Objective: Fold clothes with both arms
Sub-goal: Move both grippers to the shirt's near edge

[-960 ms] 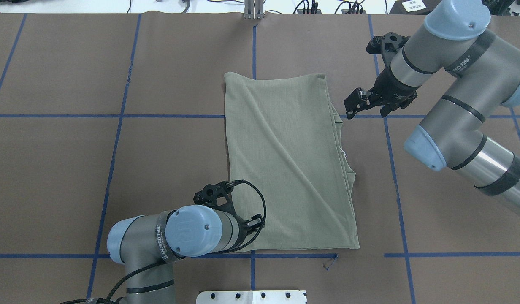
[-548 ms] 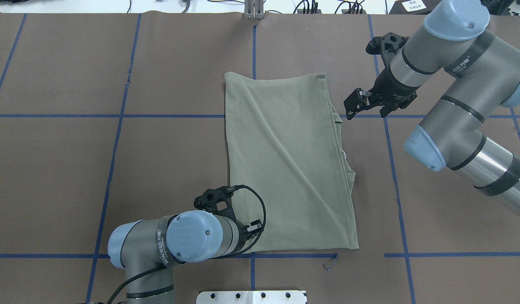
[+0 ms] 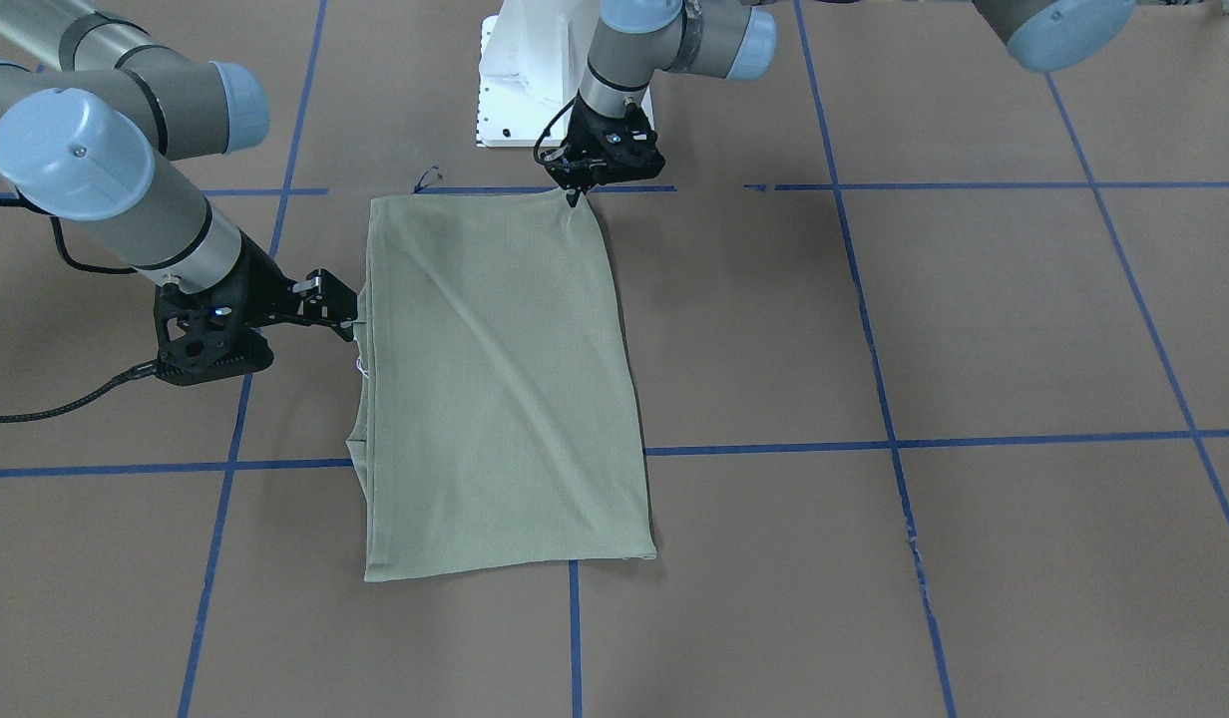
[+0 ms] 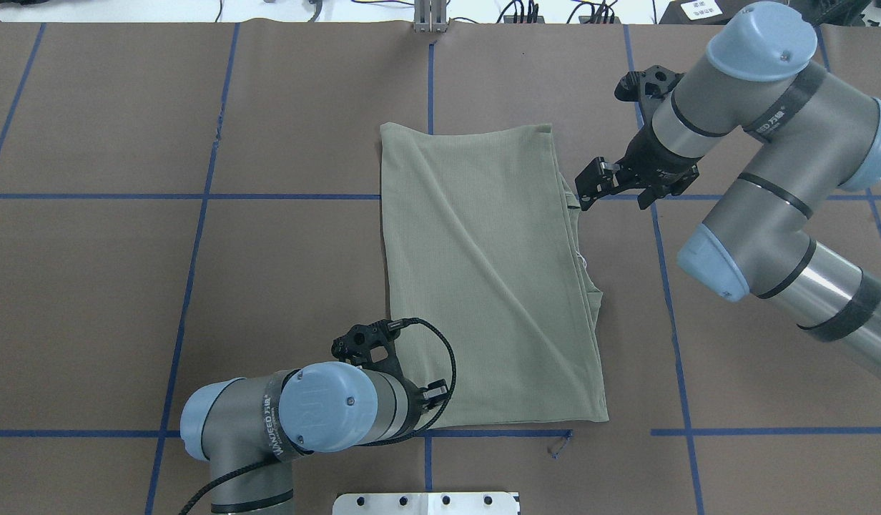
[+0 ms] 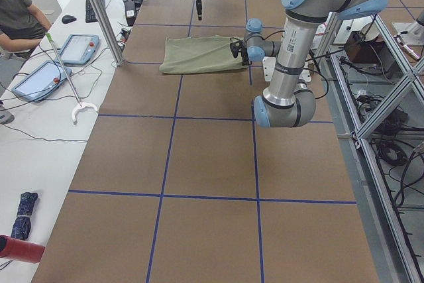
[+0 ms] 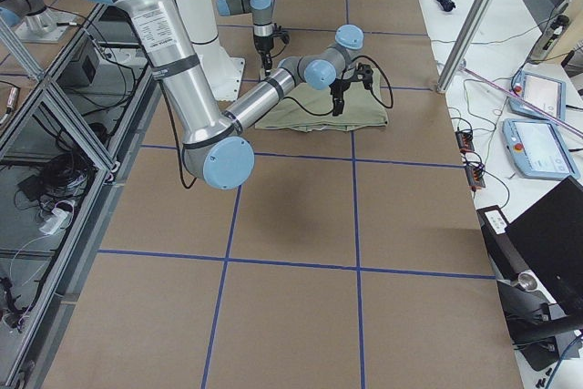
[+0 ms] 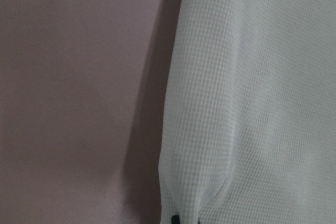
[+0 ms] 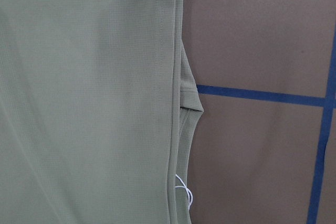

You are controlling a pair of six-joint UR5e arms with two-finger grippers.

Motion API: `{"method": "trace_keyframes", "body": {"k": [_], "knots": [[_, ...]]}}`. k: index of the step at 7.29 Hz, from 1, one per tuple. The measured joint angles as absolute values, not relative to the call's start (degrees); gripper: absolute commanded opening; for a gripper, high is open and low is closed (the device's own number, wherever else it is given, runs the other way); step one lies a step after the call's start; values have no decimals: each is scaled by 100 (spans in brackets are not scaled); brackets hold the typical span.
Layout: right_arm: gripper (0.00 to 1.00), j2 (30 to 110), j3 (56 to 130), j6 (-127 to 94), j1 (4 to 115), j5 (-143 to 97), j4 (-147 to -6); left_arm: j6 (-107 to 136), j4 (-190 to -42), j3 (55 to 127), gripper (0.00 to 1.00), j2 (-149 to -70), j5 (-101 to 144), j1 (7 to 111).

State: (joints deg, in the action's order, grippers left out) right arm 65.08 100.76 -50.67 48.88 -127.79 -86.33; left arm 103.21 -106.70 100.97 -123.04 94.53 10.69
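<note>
The pale sage-green shirt point(image 4: 483, 272) lies folded into a tall rectangle in the middle of the table point(image 4: 111, 286), also in the front view point(image 3: 495, 379). Its neck edge and white tag string point(image 8: 184, 190) lie along the side toward my right arm. My left gripper point(image 3: 573, 196) is shut on the shirt's near corner; the left wrist view shows the fabric point(image 7: 252, 103) bunched between the tips. In the overhead view the wrist partly hides these fingers. My right gripper point(image 4: 582, 199) is open and empty, raised beside the neck edge, also in the front view point(image 3: 347, 321).
The white pedestal point(image 4: 426, 503) stands at the table's near edge, just behind the left arm. Blue tape lines point(image 4: 197, 197) cross the brown table cover. A person point(image 5: 20, 18) and tablets point(image 5: 78, 48) are at a side desk beyond the far edge.
My right gripper has moved a little leftward, closer to the shirt's neck edge. My left wrist has shifted slightly toward the near edge, still at the shirt's corner.
</note>
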Motion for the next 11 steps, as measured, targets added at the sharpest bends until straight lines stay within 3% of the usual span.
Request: {"method": "trace_keyframes", "body": {"k": [7,11], "knots": [[100,7410,11419,-8980,3019,-11337,-8096,9686,-10673,10154,0,-12302,9759,1358],[100,7581,11508,-10810,1795,-9968,-8159,9625,-10680,10139,0,-12296,9811,1427]]}}
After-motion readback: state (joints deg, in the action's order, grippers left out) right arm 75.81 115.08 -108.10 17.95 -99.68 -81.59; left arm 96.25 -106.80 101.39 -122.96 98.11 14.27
